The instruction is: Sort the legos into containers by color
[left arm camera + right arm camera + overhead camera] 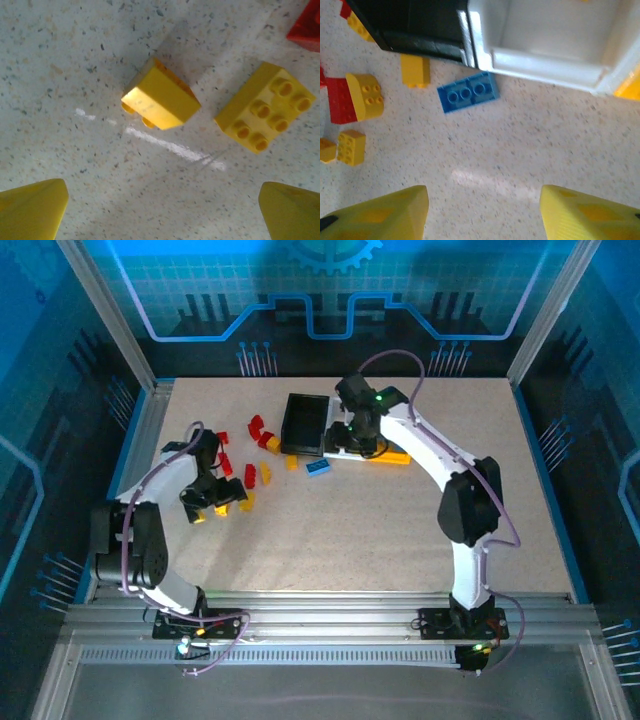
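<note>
Right claw [482, 210], jaws apart, hangs near black bin [420, 25] touching white bin [545, 67]

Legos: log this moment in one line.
left hand: open above yellow legos | right hand: open, empty, near white bin | blue lego: on table

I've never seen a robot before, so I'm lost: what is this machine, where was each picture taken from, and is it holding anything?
Two robot arms are bolted at a table's near edge, each ending in a two-finger pincer. One picture looks down from above; the other two come from cameras on the wrists. The left pincer hangs open over a tipped yellow brick and a studs-up yellow brick, holding nothing. The right pincer is open and empty, near a blue brick beside the black bin and white bin.
</note>
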Available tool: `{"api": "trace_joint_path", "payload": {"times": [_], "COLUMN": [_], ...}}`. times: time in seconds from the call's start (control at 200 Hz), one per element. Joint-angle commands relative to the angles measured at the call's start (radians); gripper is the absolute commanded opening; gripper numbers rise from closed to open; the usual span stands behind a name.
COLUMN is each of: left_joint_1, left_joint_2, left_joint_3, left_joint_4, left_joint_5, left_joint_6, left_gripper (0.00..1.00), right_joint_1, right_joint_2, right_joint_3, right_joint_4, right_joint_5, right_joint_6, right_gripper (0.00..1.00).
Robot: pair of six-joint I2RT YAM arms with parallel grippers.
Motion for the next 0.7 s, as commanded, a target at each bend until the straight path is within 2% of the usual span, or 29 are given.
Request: {"api": "trace_joint_path", "payload": {"times": [0.0, 0.31, 0.695], "left_joint_1": [0.010, 0.011, 0.024], "left_joint_2": [0.043, 0.163, 0.252], "left_joint_3": [0.041, 0.119, 0.147], "left_joint_4": [-0.004, 0.031, 0.049], "left_joint_5": [-0.051, -0.074, -0.076], "left_joint_6": [0.081, 0.133, 0.170], "left_gripper": [0.95, 0.79, 0.73], "right_joint_1": [-0.003, -0.009, -0.007], "right_joint_2": [-0.087, -0.213, -0.228], "right_joint_3": [-0.096, -0.253, -0.249], "right_joint_4": [0.039, 0.050, 0.025], "right_joint_5": [-0.012, 0.020, 0.042], "right_joint_6": [0.028, 0.049, 0.068], "right_gripper": [0.62, 0.61, 0.61]}}
